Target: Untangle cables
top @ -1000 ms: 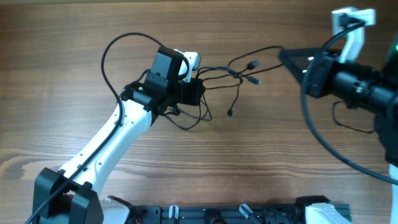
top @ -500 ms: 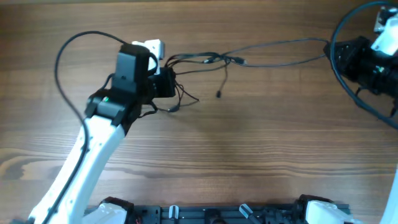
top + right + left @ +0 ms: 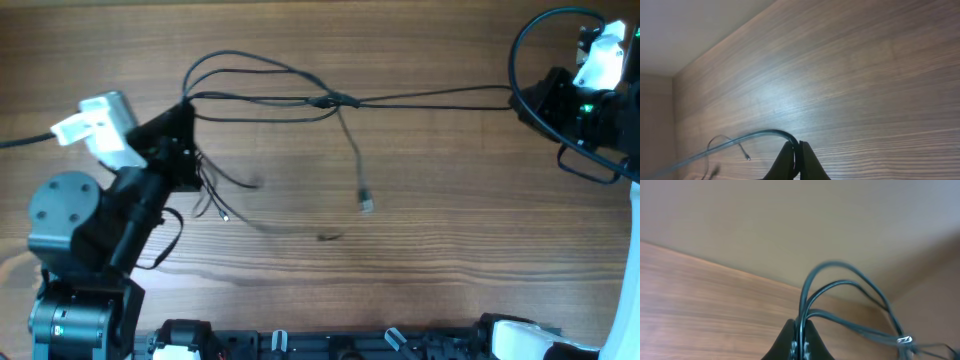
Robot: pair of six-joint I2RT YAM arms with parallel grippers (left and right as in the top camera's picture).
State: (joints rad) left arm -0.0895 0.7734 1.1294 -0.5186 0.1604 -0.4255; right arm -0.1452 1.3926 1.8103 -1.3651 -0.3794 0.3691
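Gripping several thin black cables [image 3: 250, 97], the left claw [image 3: 184, 128] sits at the left side of the wooden bench [image 3: 430, 260], narrowed down onto the strands. In the left wrist view its dark fingertips [image 3: 786, 342] are pinched together with about three strands rising out from between them and arching away to the right above the wood.

From that claw the strands fan out rightward in the overhead view: one bows up toward the far edge, one runs nearly straight, one sags a little lower. All of them meet at a small knot [image 3: 337, 100] near the middle of the bench. A few short loose ends [image 3: 225, 212] trail just right of the left claw. Below the knot a single strand hangs toward the near edge and ends in a small plug [image 3: 366, 203] hanging above the wood.

Right of the knot, two lines run straight and taut to the right claw [image 3: 520, 98] at the right edge. That claw is also closed, pinching these lines; the right wrist view shows a strand leaving its tips [image 3: 788, 161] and curving off to the left.
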